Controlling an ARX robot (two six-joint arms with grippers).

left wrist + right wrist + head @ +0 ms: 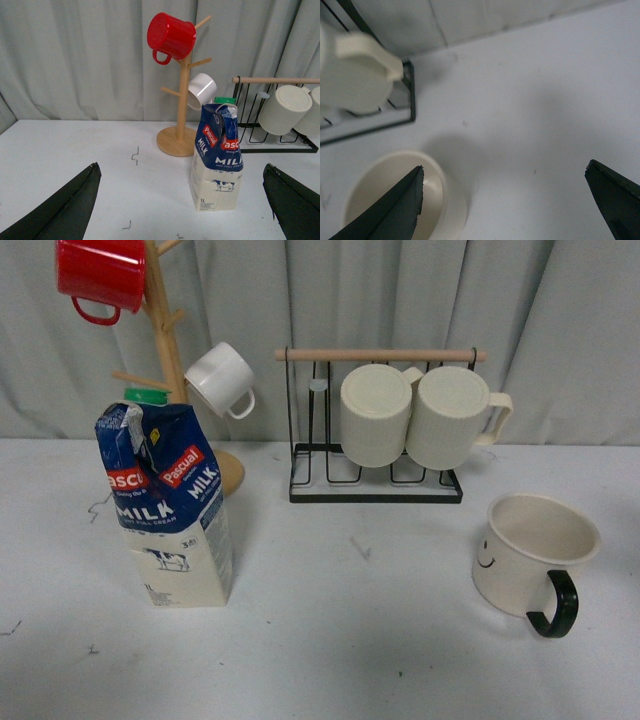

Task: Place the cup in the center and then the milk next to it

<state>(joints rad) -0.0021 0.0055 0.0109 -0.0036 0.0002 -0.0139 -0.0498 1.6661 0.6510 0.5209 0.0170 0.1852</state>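
Note:
The cup, cream with a black handle and a smiley face, stands upright at the right of the white table. The milk, a blue and cream carton with a green cap, stands upright at the left. Neither arm shows in the front view. In the left wrist view my left gripper is open, a little short of the milk, which sits between the fingers' lines and nearer one of them. My right gripper is open above the table, one finger over the opening of the cup, the other over bare table.
A wooden mug tree behind the milk carries a red mug and a small white mug. A black wire rack at the back centre holds two ribbed cream mugs. A grey curtain hangs behind the table.

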